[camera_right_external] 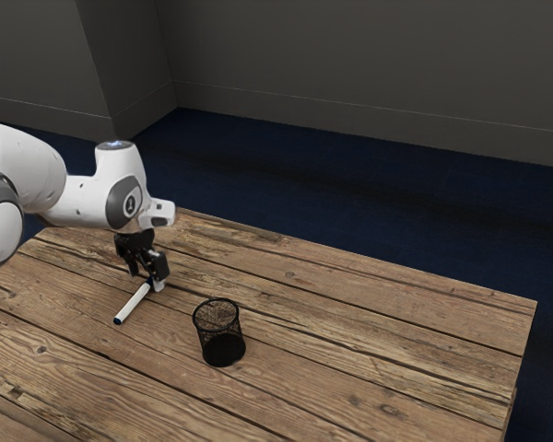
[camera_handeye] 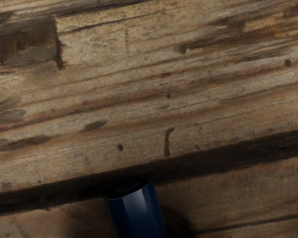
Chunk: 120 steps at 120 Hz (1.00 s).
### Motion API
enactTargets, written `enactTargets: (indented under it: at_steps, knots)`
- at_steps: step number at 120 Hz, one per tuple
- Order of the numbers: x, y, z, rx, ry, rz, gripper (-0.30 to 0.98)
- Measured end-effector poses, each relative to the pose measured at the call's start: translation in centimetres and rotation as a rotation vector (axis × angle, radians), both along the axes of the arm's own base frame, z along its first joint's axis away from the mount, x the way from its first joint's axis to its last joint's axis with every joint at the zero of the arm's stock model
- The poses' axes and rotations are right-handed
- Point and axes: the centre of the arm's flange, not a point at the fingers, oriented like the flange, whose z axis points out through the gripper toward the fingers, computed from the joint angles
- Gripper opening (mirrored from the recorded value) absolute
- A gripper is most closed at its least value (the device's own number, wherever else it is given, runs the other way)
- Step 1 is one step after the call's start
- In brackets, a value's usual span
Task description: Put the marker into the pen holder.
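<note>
Under the tool [camera_right_external: 147, 280], marker's blue end [camera_handeye: 138, 212]

I see dim grey walls [camera_right_external: 350, 55] behind the brightly lit white arm [camera_right_external: 83, 198]; up close, pale glare streaks the marker [camera_handeye: 138, 213], dark shadow beside it.

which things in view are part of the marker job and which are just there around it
For the job:
- white marker with a blue end, lying at the gripper
- black mesh pen holder, upright, where the marker should go
- gripper, down by the marker's end

Just there:
- wooden table, only the surface underneath
- dark blue floor
- grey wall
</note>
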Motion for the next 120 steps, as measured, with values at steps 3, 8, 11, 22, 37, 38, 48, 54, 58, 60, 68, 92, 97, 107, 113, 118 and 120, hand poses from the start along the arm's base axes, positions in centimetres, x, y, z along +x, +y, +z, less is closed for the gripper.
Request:
enactTargets:
  at_steps: [3,8,11,22,37,38,48,54,58,60,68,92,97,107,113,118,120]
  knots:
    - [0.0,0.0,-0.1,0.001,-0.002,-0.003,0.64]
    - [0.0,0.1,-0.1,0.001,-0.004,-0.009,0.62]
    - [0.0,0.1,-0.2,0.002,-0.006,-0.012,0.61]
    - [0.0,0.1,-0.2,0.003,-0.011,-0.022,0.50]
    - [0.1,0.0,-0.1,0.005,-0.019,-0.036,0.33]
    - [0.1,0.0,-0.1,0.005,-0.020,-0.037,0.31]
    - [0.2,0.0,-0.1,0.007,-0.025,-0.046,0.20]
    - [0.2,0.0,-0.2,0.008,-0.026,-0.050,0.13]
    - [0.2,-0.1,-0.3,0.009,-0.027,-0.053,0.09]
    - [0.2,-0.1,-0.3,0.009,-0.027,-0.054,0.07]
    - [0.2,-0.1,-0.3,0.012,-0.028,-0.058,0.01]
    - [0.2,0.0,-0.3,0.023,-0.033,-0.061,-0.09]
    - [0.3,0.0,-0.1,0.026,-0.037,-0.061,-0.10]
    - [0.5,-0.1,0.9,0.032,-0.053,-0.061,-0.10]
    - [0.6,-0.2,1.7,0.034,-0.065,-0.060,-0.10]
    - [0.8,-0.6,2.7,0.036,-0.081,-0.064,-0.10]
    - [0.9,-0.8,3.3,0.036,-0.090,-0.068,-0.10]
